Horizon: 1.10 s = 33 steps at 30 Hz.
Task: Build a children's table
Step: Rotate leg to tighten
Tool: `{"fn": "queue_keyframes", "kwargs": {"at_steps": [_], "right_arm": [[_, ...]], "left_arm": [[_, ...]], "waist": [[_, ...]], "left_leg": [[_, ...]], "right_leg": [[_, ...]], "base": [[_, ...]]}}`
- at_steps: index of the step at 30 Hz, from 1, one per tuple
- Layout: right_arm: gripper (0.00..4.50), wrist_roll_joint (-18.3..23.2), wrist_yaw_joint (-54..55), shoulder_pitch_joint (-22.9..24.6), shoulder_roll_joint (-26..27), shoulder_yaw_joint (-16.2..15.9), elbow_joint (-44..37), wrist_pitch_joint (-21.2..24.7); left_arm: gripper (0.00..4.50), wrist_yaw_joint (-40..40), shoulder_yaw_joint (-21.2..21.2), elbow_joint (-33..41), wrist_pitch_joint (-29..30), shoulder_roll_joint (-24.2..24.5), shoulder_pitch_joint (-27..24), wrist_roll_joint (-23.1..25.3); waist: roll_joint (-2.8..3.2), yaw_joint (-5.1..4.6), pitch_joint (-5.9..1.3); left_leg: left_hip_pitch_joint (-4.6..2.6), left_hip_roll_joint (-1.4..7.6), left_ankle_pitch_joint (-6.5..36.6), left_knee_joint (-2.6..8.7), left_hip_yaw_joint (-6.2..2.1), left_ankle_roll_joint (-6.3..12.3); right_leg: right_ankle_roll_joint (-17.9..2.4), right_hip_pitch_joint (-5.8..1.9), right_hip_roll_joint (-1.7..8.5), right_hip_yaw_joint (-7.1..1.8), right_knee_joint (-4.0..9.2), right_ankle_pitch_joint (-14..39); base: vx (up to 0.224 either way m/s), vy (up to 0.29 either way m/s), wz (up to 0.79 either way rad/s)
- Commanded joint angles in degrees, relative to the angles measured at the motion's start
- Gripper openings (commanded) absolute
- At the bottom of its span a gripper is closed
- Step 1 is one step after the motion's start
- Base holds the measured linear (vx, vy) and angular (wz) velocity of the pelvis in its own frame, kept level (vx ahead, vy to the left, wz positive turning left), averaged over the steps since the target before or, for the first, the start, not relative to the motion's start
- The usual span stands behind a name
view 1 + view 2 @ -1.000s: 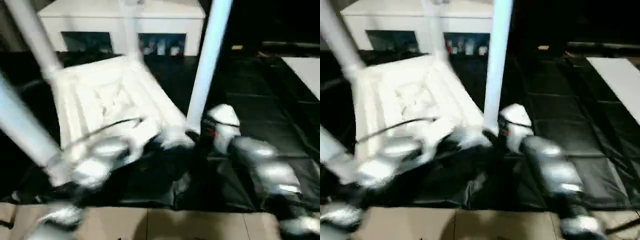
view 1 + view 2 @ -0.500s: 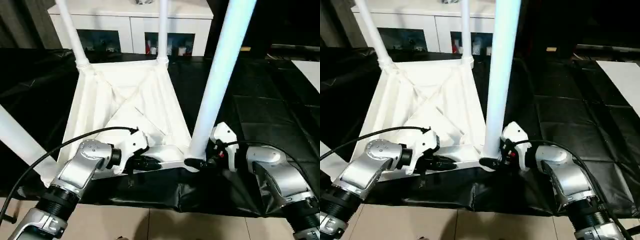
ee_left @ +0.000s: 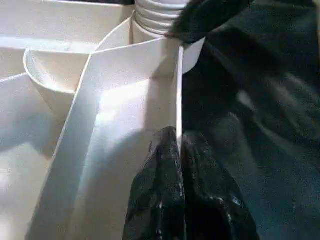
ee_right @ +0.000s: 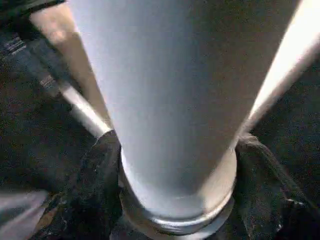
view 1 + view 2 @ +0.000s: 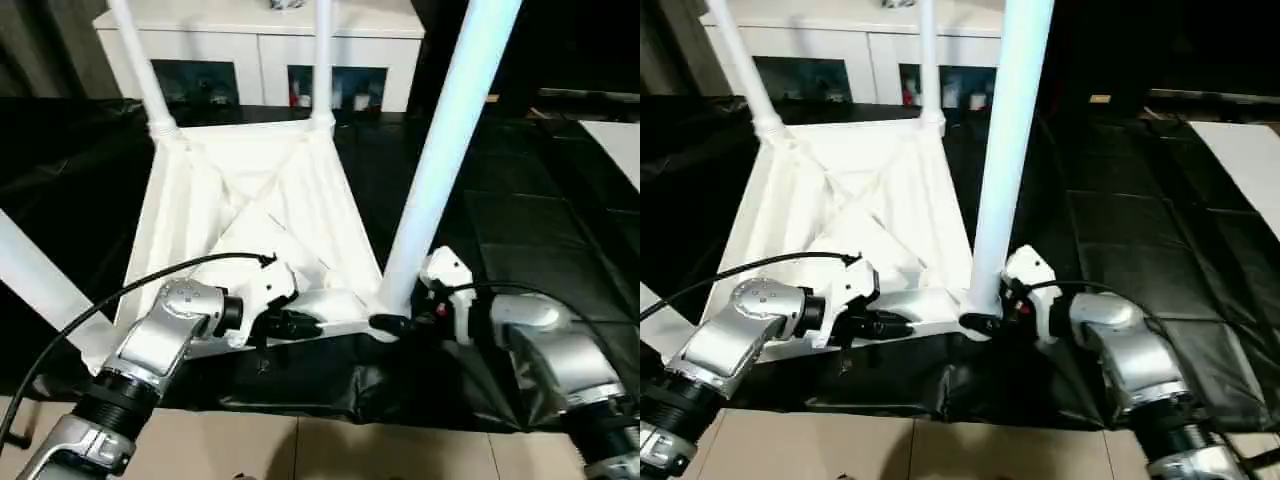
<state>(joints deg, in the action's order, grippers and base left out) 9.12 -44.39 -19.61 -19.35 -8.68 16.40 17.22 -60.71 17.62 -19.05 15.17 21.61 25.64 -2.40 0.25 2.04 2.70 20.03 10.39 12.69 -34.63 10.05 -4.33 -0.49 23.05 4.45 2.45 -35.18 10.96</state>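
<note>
Upturned tabletop (image 5: 250, 210) gripped at its near edge, legs up, on black sheeting (image 5: 520, 230).
On the left, the tabletop's thin near wall is pinched by the left pincer (image 3: 178, 150); to the right, the near-right leg (image 5: 440, 160) is straddled at its base by the right pincer (image 4: 175, 200), fingers (image 4: 95, 190) set against it.

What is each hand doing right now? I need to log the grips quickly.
Left hand: shut on the tabletop's rim.
Right hand: closed around the base of the near table leg.
</note>
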Motion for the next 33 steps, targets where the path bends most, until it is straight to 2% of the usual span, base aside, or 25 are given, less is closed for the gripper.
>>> {"fn": "queue_keyframes", "kwargs": {"at_steps": [1, 2, 3, 4, 5, 6, 7, 8, 9, 11, 12, 13, 14, 15, 19, 21, 22, 24, 26, 27, 28, 29, 31, 32, 33], "right_arm": [[2.72, -2.39, 13.30, -1.95, 4.25, 3.07, 4.37, 0.16], [2.72, -2.76, 21.31, -2.82, 7.86, 5.35, 6.45, 1.15], [2.71, -2.74, 24.93, -3.21, 9.49, 6.51, 7.27, 1.97], [2.71, -2.74, 24.93, -3.21, 9.49, 6.51, 7.27, 1.97], [2.70, -3.53, 33.16, -4.20, 13.63, 7.94, 9.27, 1.97], [2.70, -3.40, 35.30, -4.55, 15.25, 8.43, 9.90, 1.91], [2.70, -3.21, 37.33, -4.89, 16.87, 8.94, 10.51, 1.89], [2.70, -2.64, 38.58, -5.29, 18.63, 9.34, 11.18, 1.43], [2.70, -2.24, 39.58, -5.86, 20.26, 9.54, 11.98, 1.20], [2.70, -3.26, 40.66, -7.51, 22.38, 8.75, 13.91, -0.36], [2.70, -3.67, 40.78, -7.79, 22.58, 8.53, 14.22, -0.76], [3.26, -3.54, 39.30, -7.76, 22.28, 8.16, 13.37, -1.58], [3.26, -3.54, 39.30, -7.76, 22.28, 8.16, 13.37, -1.58], [3.40, -2.81, 36.62, -7.32, 21.46, 7.95, 11.10, -2.50], [3.74, -4.04, 34.52, -6.56, 17.26, 8.06, 7.05, -2.06], [3.86, -4.62, 27.32, -5.79, 12.11, 5.68, 4.07, -0.87], [3.86, -4.62, 27.32, -5.79, 12.11, 5.68, 4.07, -0.87], [3.86, -4.90, 21.85, -4.93, 8.29, 4.05, 2.38, -0.88], [3.86, -4.00, 10.77, -2.93, 2.31, 1.52, -0.32, -1.56], [3.86, -3.65, 6.03, -1.84, -0.35, 0.15, -1.56, -2.13], [3.86, -3.57, 5.32, -1.66, -0.74, -0.04, -1.75, -2.23], [3.86, -2.64, -1.99, 0.19, -4.88, -2.11, -3.75, -3.35], [3.86, -1.47, -4.75, 0.88, -6.32, -2.62, -4.54, -1.96], [3.86, -0.73, -9.50, 1.93, -9.03, -4.28, -5.38, -1.58], [3.86, -0.33, -11.03, 2.04, -9.59, -4.84, -5.31, -0.44]], "left_arm": [[0.00, 5.04, 0.95, -2.57, -0.20, -3.36, 0.82, 1.65], [0.00, 10.72, 0.66, -4.94, -0.62, -6.06, 1.91, 3.30], [0.00, 13.39, 0.69, -6.07, -1.04, -7.28, 2.48, 4.24], [0.00, 13.39, 0.69, -6.07, -1.04, -7.28, 2.48, 4.24], [0.00, 20.04, 0.66, -9.34, 0.38, -10.97, 4.33, 5.83], [0.00, 23.15, 0.18, -10.68, 0.50, -12.43, 5.07, 6.32], [0.00, 26.30, -0.34, -12.02, 0.49, -13.86, 5.81, 6.82], [0.00, 28.22, -0.35, -13.16, 0.25, -15.11, 6.55, 7.29], [0.00, 30.43, -0.70, -14.48, -0.23, -16.40, 7.43, 7.58], [0.00, 31.27, -0.39, -16.78, -1.03, -18.09, 9.11, 8.43], [0.00, 30.95, -0.20, -17.07, -1.10, -18.23, 9.32, 8.63], [0.00, 30.68, -0.62, -17.09, -1.32, -18.33, 9.43, 8.38], [0.00, 30.68, -0.62, -17.09, -1.32, -18.33, 9.43, 8.38], [0.00, 30.24, -1.29, -16.88, -1.45, -17.94, 9.29, 8.02], [0.00, 25.73, -1.34, -13.57, 0.58, -14.83, 7.30, 7.67], [0.00, 20.00, -1.02, -8.80, 2.19, -11.86, 5.33, 6.24], [0.00, 20.00, -1.02, -8.80, 2.19, -11.86, 5.33, 6.24], [0.00, 15.32, -0.50, -5.40, 2.61, -9.37, 3.82, 4.97], [0.00, 7.23, 0.24, -1.24, -1.56, -5.50, 1.59, 2.21], [0.00, 3.52, 0.61, 0.67, -1.70, -3.68, 0.53, 0.74], [0.00, 2.95, 0.73, 0.90, -1.81, -3.36, 0.39, 0.61], [0.00, -2.65, 1.90, 3.14, -1.47, 0.01, -1.07, -0.63], [0.00, -4.34, 2.26, 3.56, -1.38, 1.20, -1.50, -0.81], [0.00, -5.12, 2.15, 3.47, -1.13, 2.23, -1.53, -0.68], [0.00, -5.82, 1.95, 3.47, -1.20, 2.50, -1.44, -1.04]], "waist": [[-0.62, -0.03, -3.06], [-0.53, -0.40, -3.02], [-0.65, -0.57, -3.02], [-0.69, -0.58, -3.00], [-0.65, -0.56, -3.03], [-0.51, -0.62, -2.89], [-0.55, -0.59, -2.94], [-0.65, -0.36, -3.06], [-0.49, -0.14, -3.17], [-0.53, 0.07, -3.28], [-0.45, 0.09, -3.33], [-0.43, 0.13, -3.33], [-0.43, 0.13, -3.33], [-0.35, 0.15, -3.38], [-0.67, -0.34, -3.30], [-0.57, -0.44, -3.41], [-0.55, -0.34, -3.49], [-0.53, -0.37, -3.52], [-0.48, -0.12, -3.56], [-0.44, 0.11, -3.59], [-0.41, 0.23, -3.59], [-0.29, 0.24, -3.60], [-0.24, 0.45, -3.62], [-0.37, 0.48, -3.62], [-0.34, 0.71, -3.46]], "left_leg": [[0.41, 2.11, 6.87, 4.39, -0.54, 2.21], [0.25, 2.01, 7.80, 4.45, -0.53, 1.28], [0.02, 2.03, 8.87, 4.57, -0.62, 0.46], [0.06, 2.01, 9.12, 4.62, -0.71, 0.16], [-0.02, 2.00, 9.31, 4.60, -0.62, 0.07], [-0.19, 1.96, 10.26, 4.68, -0.51, -0.15], [-0.25, 1.93, 10.63, 4.67, -0.57, -0.31], [-0.49, 1.89, 10.58, 4.61, -0.52, -0.28], [-0.55, 1.85, 9.59, 4.43, -0.24, 0.41], [0.12, 1.71, 8.16, 4.54, -0.39, 1.49], [0.14, 1.76, 8.04, 4.55, -0.42, 1.59], [0.23, 1.77, 7.85, 4.52, -0.44, 1.83], [0.23, 1.77, 7.85, 4.52, -0.44, 1.83], [0.37, 1.79, 7.37, 4.52, -0.47, 2.37], [1.00, 1.77, 7.64, 4.69, -0.72, 3.00], [0.89, 1.87, 7.22, 4.48, -0.71, 3.35], [1.01, 1.95, 6.21, 4.34, -0.72, 3.79], [0.89, 2.05, 5.01, 4.15, -0.51, 4.64], [0.92, 2.08, 4.14, 4.02, -0.48, 5.53], [0.83, 2.21, 3.95, 3.94, -0.44, 6.20], [0.84, 2.34, 3.72, 3.92, -0.45, 6.53], [0.76, 2.35, 3.14, 3.87, -0.44, 7.19], [0.34, 2.50, 2.46, 3.72, -0.28, 8.29], [0.30, 2.57, 1.79, 3.73, -0.29, 8.80], [0.21, 2.60, 1.79, 3.73, -0.23, 8.88]], "right_leg": [[-12.45, -3.01, 3.34, -2.27, 4.34, 13.16], [-11.68, -2.73, 3.26, -2.25, 4.69, 15.49], [-10.82, -2.60, 3.25, -2.23, 4.93, 17.85], [-10.40, -2.63, 3.22, -2.23, 5.00, 18.64], [-9.91, -2.47, 3.18, -2.31, 5.11, 18.96], [-9.63, -2.09, 3.15, -2.44, 5.39, 19.72], [-9.41, -2.08, 3.14, -2.42, 5.45, 20.21], [-9.24, -2.04, 3.16, -2.42, 5.54, 20.28], [-9.88, -1.88, 2.98, -2.66, 5.34, 16.14], [-9.63, -2.48, 3.10, -2.44, 5.02, 14.63], [-9.57, -2.45, 3.17, -2.42, 5.00, 14.64], [-9.52, -2.56, 3.17, -2.39, 4.99, 14.18], [-9.52, -2.56, 3.17, -2.39, 4.99, 14.18], [-9.68, -2.71, 3.18, -2.37, 4.83, 12.62], [-9.06, -3.14, 3.32, -2.20, 4.88, 14.40], [-9.30, -3.02, 3.28, -2.19, 4.80, 13.85], [-9.92, -3.17, 3.35, -2.26, 4.59, 12.11], [-11.17, -2.97, 3.23, -2.37, 4.34, 9.09], [-12.49, -3.17, 3.12, -2.29, 4.00, 6.38], [-13.19, -3.15, 3.16, -2.32, 3.72, 4.44], [-13.42, -3.26, 3.18, -2.35, 3.53, 3.24], [-14.11, -3.16, 3.13, -2.30, 3.29, 1.35], [-15.46, -2.96, 3.06, -2.33, 3.06, -0.81], [-16.22, -3.01, 2.98, -2.30, 2.80, -2.04], [-16.60, -2.92, 3.02, -2.25, 2.95, -1.68]], "base": [[0.000, 0.000, 0.00], [0.000, 0.000, 0.00], [0.000, 0.000, 0.00], [0.000, 0.000, 0.00], [0.000, 0.000, 0.00], [0.000, 0.000, 0.00], [0.000, 0.000, 0.00], [0.000, 0.000, 0.00], [0.000, 0.000, 0.00], [0.000, 0.000, 0.00], [0.000, 0.000, 0.00], [0.000, 0.000, 0.00], [0.000, 0.000, 0.00], [0.000, 0.000, 0.00], [0.000, 0.000, 0.00], [0.000, 0.000, 0.00], [0.000, 0.000, 0.00], [0.000, 0.000, 0.00], [0.000, 0.000, 0.00], [0.000, 0.000, 0.00], [0.000, 0.000, 0.00], [0.000, 0.000, 0.00], [0.026, 0.006, 0.02], [0.000, 0.000, 0.00], [0.000, 0.000, 0.00]]}}
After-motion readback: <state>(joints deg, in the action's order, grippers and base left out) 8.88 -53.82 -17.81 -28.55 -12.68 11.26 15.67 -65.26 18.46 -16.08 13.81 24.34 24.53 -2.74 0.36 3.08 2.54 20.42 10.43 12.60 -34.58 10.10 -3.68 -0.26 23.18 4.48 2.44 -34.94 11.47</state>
